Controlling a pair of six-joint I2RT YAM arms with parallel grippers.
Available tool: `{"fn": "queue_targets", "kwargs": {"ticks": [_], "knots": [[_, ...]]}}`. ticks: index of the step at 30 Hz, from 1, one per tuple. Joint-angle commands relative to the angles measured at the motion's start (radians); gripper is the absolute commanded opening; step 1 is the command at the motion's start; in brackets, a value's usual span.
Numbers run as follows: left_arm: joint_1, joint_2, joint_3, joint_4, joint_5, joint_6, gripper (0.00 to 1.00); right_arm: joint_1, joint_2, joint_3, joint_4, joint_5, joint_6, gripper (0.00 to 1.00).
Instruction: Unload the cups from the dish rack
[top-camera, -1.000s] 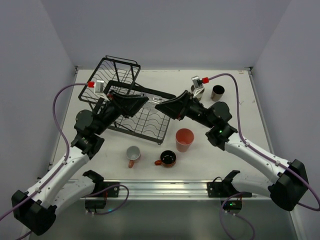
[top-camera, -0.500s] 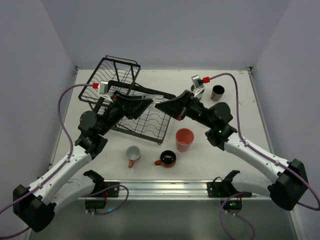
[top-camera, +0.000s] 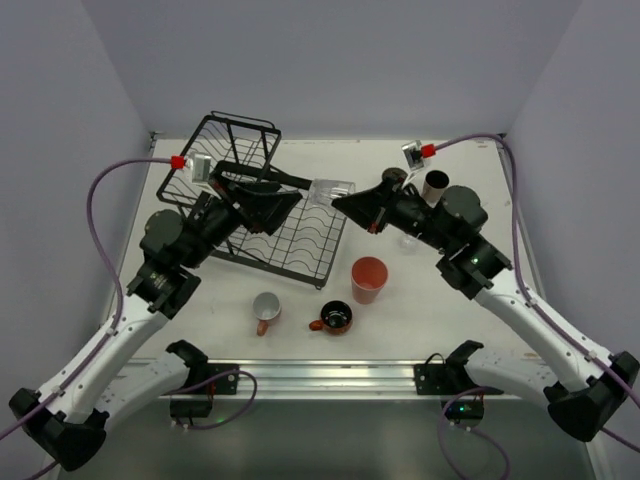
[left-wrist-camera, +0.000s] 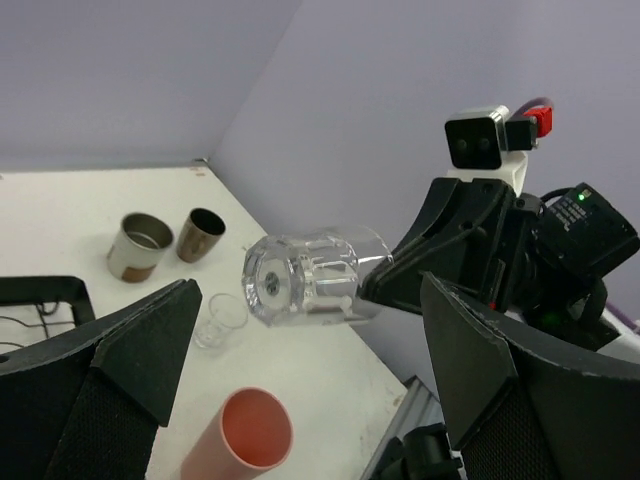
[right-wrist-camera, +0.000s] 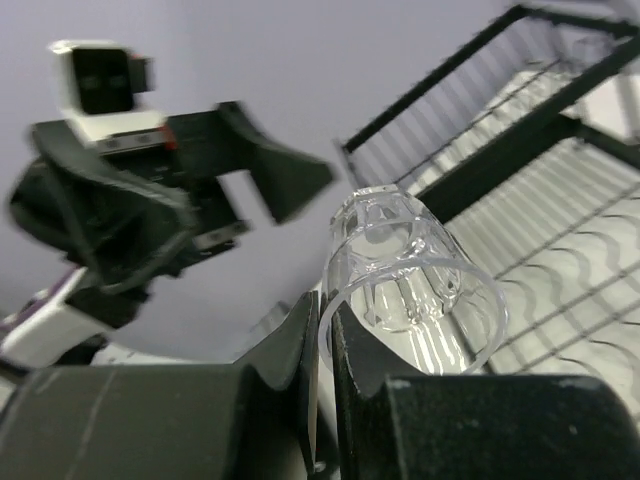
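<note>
Where the top camera looks down, the right gripper (top-camera: 342, 203) holds a clear glass (top-camera: 331, 190) on its side over the dish rack's (top-camera: 290, 245) far right corner, with the left gripper (top-camera: 296, 192) facing it. Only the left wrist shows that gripper spread wide and empty, and a second glass (left-wrist-camera: 220, 322) upright on the table (left-wrist-camera: 60, 200). Only the right wrist shows fingers (right-wrist-camera: 295, 345) pinching the rim.

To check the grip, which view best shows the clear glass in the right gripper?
The right wrist view: the clear glass is closest there, its rim pinched by the right gripper. Left wrist shows its base; the top view only a faint shape.
</note>
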Motion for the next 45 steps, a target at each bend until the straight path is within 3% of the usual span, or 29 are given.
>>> {"fn": "queue_targets", "kwargs": {"ticks": [1, 3, 5, 12, 23, 45], "knots": [[-0.004, -0.057, 0.156, -0.235, -0.085, 0.218, 1.0, -0.063, -0.042, 0.139, -0.363, 0.118, -0.225, 0.0], [-0.004, -0.091, 0.173, -0.277, -0.081, 0.267, 1.0, -0.163, -0.018, 0.216, -0.582, 0.122, -0.271, 0.0], [-0.004, -0.134, 0.173, -0.36, -0.076, 0.326, 1.0, -0.237, -0.002, 0.254, -0.669, 0.182, -0.348, 0.0], [-0.004, -0.306, 0.106, -0.543, -0.148, 0.47, 1.0, -0.282, 0.184, 0.396, -1.008, 0.463, -0.503, 0.0], [-0.004, -0.593, -0.06, -0.632, -0.321, 0.54, 1.0, -0.335, 0.462, 0.469, -1.091, 0.606, -0.527, 0.0], [-0.002, -0.585, -0.146, -0.61, -0.326, 0.541, 1.0, -0.349, 0.668, 0.472, -1.017, 0.57, -0.555, 0.0]]}}
